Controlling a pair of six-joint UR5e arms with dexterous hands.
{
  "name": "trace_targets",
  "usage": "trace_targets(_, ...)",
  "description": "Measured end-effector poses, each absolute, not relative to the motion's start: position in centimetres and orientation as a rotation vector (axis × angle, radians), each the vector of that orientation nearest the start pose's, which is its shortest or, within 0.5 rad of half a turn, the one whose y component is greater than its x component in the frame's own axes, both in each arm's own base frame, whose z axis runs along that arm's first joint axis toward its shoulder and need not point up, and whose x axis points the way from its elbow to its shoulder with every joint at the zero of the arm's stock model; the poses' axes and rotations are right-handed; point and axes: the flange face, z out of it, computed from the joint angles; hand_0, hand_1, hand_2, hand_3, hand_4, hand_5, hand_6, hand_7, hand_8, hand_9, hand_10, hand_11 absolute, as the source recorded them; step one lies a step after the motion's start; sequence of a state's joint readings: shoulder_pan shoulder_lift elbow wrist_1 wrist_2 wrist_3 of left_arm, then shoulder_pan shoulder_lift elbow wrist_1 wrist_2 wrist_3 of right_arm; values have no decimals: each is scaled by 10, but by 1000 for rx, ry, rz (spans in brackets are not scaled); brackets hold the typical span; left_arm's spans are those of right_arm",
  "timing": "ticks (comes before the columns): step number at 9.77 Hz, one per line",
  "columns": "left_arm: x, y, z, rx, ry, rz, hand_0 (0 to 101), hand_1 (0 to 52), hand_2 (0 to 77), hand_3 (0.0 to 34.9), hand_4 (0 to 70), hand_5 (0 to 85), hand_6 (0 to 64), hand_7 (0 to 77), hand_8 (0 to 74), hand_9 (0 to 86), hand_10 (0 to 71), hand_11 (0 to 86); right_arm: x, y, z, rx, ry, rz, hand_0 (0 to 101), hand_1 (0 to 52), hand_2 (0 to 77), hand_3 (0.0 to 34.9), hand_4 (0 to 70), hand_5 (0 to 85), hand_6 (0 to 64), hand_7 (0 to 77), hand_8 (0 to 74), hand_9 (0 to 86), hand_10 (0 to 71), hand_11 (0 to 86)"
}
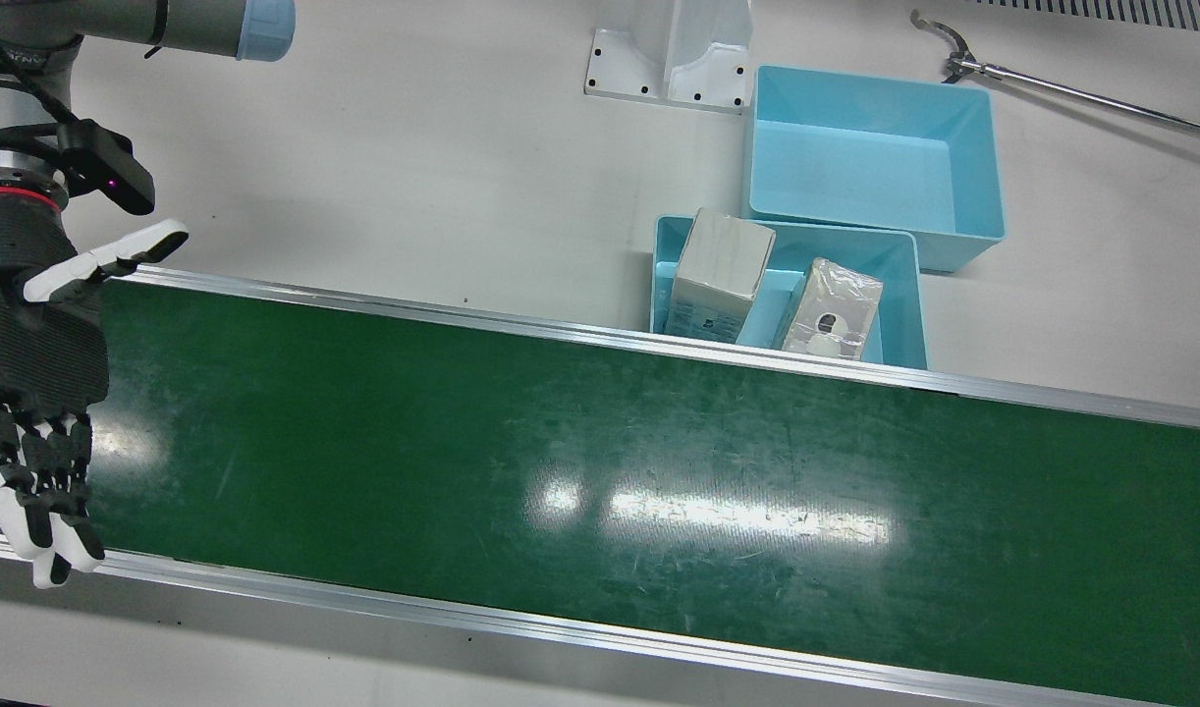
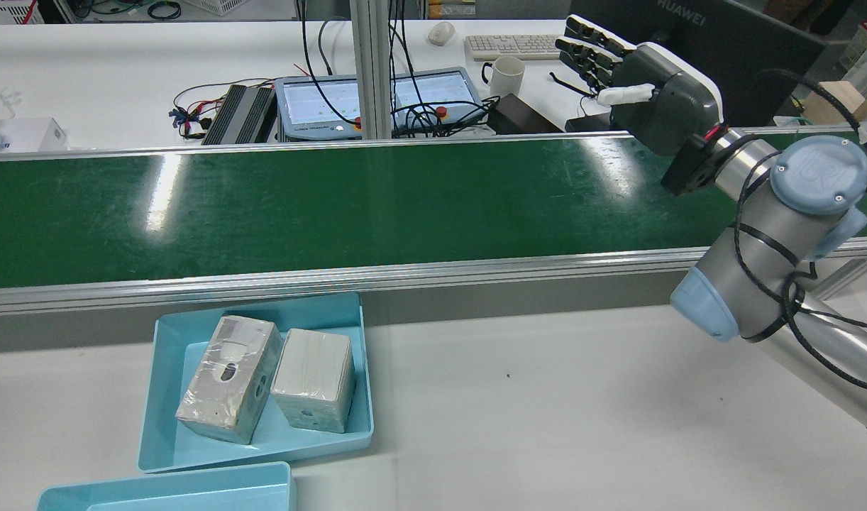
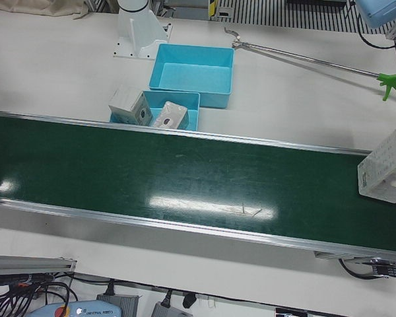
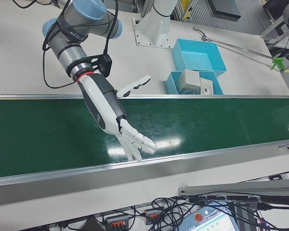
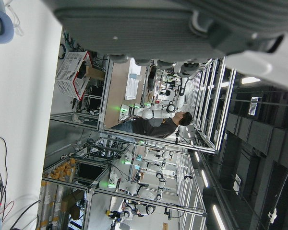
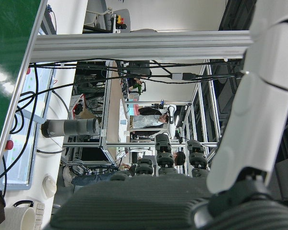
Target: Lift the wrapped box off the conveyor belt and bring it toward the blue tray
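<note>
Left-front view: the wrapped box [image 3: 386, 174] rides the conveyor belt [image 3: 152, 175]; right hand [image 4: 116, 120] hovers spread, empty (left hand's state perhaps untellable).

A white ceramic mug [image 2: 506, 74] stood on the far worktop just beside the fingertips of the right hand [image 2: 646, 89] in the rear view. A white keyboard [image 2: 513, 46] lay behind the mug, and a white computer mouse [image 2: 441, 32] lay farther from the hand. A long metal reach-grabber with a green handle [image 3: 303, 59] lay on the white worktop [image 1: 413, 147], well apart from that hand.
</note>
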State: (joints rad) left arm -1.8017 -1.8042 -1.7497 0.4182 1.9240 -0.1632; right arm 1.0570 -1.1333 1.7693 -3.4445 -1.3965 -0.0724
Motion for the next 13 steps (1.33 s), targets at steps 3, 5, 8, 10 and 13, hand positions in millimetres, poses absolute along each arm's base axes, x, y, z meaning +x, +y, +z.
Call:
trace_targets(3,-222,-513,519,-321,2214,-2249,0,0,11,0,5,11,0,5,5,5,5,5,-164,-609,376,431,2698,-1913,457,120,76,0,98,65,33,125,33,27,0,11)
trace_targets(5,-222,-513,519,-321,2214,-2249,0,0,11,0,5,11,5,5,5,0,0,5,-162,-594,378,464,2695,-1911,461,120,98,0,98,76,33,131,38,22,0,11)
trace_targets(8,-222,-513,519,-321,2214,-2249,0,0,11,0,5,11,5,5,5,5,0,5,-159,-583,369,506,2714,-1891,411,76,22,0,49,33,33,98,38,22,0,11)
trace_targets(10,-222,-513,519,-321,2214,-2249,0,0,5,0,0,11,5,5,5,0,5,5,-127,-585,372,427,2711,-1888,411,76,22,0,49,33,33,98,38,22,0,11)
trace_targets(13,-222,-513,519,-321,2214,-2249,0,0,11,0,0,11,5,5,5,0,0,5,-103,-589,378,373,2699,-1901,390,49,38,0,125,82,76,180,49,65,0,11)
